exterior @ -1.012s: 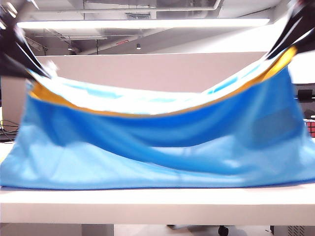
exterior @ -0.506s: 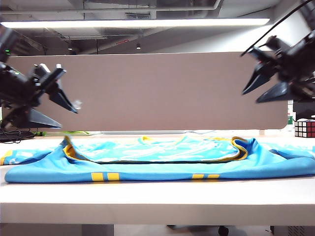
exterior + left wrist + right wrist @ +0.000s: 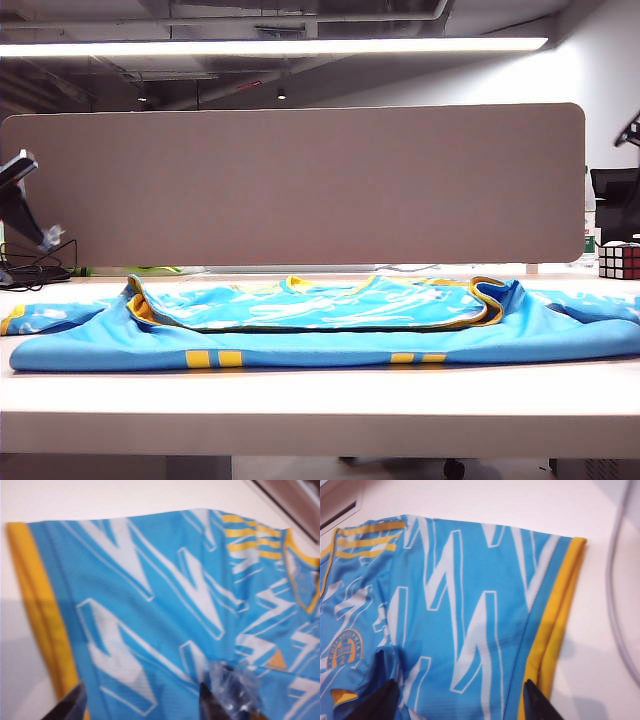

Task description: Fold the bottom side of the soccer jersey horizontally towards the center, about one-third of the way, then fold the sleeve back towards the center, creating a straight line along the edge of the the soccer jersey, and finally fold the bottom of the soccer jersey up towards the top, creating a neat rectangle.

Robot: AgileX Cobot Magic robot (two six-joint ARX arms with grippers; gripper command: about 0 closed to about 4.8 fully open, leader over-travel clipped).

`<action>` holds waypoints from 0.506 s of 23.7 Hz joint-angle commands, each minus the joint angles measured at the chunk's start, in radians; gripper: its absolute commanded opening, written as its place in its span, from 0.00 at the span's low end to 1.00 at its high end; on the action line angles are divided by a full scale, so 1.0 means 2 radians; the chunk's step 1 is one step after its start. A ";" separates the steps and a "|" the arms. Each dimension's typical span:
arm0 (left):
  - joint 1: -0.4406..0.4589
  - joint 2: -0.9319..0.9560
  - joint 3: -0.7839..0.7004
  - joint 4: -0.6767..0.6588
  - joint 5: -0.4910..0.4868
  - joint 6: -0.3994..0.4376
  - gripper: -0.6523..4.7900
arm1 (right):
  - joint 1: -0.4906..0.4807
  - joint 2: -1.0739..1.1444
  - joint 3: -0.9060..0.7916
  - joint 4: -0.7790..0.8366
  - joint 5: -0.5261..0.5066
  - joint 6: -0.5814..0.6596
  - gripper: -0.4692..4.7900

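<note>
Change: jersey [image 3: 320, 325] released since about three seconds ago; hem [image 3: 330, 322] now folded across its middle, flat on bench [image 3: 320, 405].
Left gripper [image 3: 140, 702]: fingers apart, empty, over sleeve.
Right gripper [image 3: 460, 700]: fingers apart, empty.
Meaning: hem fold likely done.

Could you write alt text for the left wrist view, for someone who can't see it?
A sky-blue soccer jersey with white jagged streaks lies flat on a white table, its sleeve's yellow cuff to one side. The open left gripper hovers above, holding nothing.

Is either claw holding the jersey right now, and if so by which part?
No. Both claws, left and right, are open over the sleeves, off to either side, and grip nothing. The jersey lies folded on the table.
</note>
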 commanded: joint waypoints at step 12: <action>-0.005 0.065 0.000 -0.006 -0.039 0.035 0.63 | 0.005 0.103 0.001 -0.009 -0.007 -0.001 0.71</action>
